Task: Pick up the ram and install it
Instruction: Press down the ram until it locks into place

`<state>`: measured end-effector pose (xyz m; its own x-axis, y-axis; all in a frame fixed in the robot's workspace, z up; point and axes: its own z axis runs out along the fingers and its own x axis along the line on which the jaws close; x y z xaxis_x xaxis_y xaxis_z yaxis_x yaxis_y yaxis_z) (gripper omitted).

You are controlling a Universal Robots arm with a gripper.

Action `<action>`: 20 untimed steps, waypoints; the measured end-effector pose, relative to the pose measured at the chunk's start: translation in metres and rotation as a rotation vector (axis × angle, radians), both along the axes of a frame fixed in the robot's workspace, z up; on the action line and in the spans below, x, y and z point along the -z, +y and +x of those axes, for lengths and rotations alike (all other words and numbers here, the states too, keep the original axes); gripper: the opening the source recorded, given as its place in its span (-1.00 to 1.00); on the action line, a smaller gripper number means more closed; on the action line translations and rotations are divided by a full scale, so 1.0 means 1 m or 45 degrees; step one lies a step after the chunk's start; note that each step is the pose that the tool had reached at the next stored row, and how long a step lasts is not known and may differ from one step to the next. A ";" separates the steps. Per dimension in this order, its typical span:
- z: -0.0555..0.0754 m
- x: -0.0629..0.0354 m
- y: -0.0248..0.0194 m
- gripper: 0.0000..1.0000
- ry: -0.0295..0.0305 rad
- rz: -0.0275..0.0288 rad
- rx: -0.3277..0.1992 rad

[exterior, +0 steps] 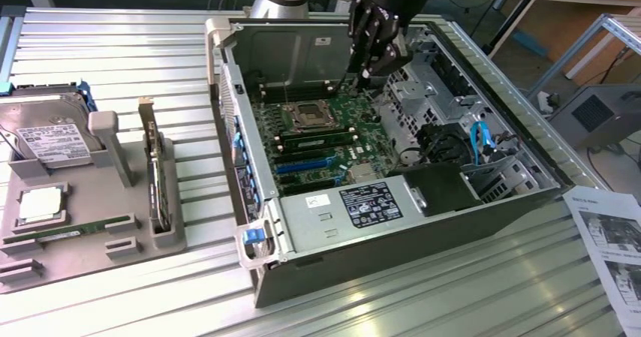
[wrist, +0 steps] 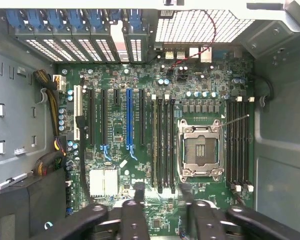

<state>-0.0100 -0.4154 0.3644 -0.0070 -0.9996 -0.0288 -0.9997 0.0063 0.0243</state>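
Note:
A ram point(exterior: 75, 230), a long thin green stick, lies flat in a groove of the grey tray point(exterior: 60, 266) at the exterior view's left. My gripper point(exterior: 373, 76) hangs inside the open computer case point(exterior: 421, 224), over the motherboard point(exterior: 331, 138) and far from the tray. In the wrist view the gripper point(wrist: 162, 192) has its two dark fingers point(wrist: 139, 193) apart with nothing between them. They hover over the board's edge, near the black memory slots point(wrist: 166, 145) beside the empty processor socket point(wrist: 200, 150). A thin green board edge point(wrist: 154, 145) stands in the slot next to those.
The tray also holds a hard drive point(exterior: 50, 138), a square silver processor point(exterior: 40, 204) and an upright expansion card point(exterior: 155, 179). The case's walls, its power supply point(exterior: 365, 202) and its drive cage point(exterior: 440, 127) surround the motherboard. A paper sheet point(exterior: 611, 254) lies at the exterior view's right.

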 end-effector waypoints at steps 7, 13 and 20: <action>0.000 0.0000 0.0000 -0.79 0.0000 0.0000 0.000; 0.000 0.0000 0.0000 -0.79 0.0000 0.0000 0.000; 0.008 0.0000 0.0000 -0.79 0.0003 -0.0001 0.000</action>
